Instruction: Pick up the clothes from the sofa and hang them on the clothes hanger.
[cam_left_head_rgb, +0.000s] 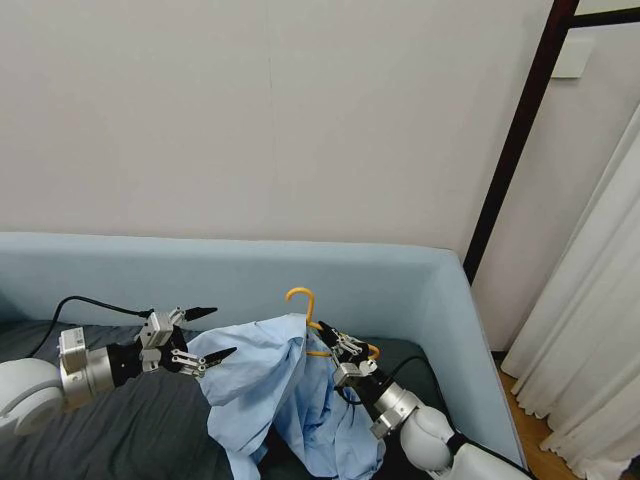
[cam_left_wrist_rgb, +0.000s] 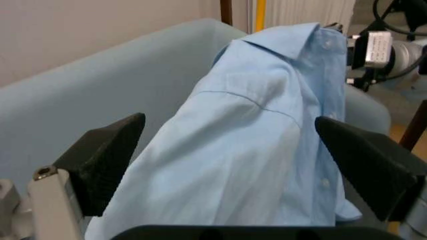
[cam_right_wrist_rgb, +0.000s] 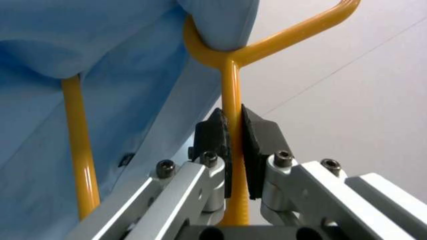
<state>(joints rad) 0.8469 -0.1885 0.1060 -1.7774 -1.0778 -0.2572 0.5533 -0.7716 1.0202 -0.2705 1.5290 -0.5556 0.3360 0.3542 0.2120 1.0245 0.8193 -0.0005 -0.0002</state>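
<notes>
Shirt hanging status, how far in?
Done: shirt is draped over the hanger, above the sofa. In hand: right gripper clamps the hanger's rod; left gripper is open beside the shirt's shoulder. Left: shirt hangs bunched and lopsided, not yet squared on the hanger.

- My left gripper: black wedge fingers, silver links; black cable looping behind
- My right gripper: black pads, silver links, dark hex screws
- Arms white; silver collars at the wrists
</notes>
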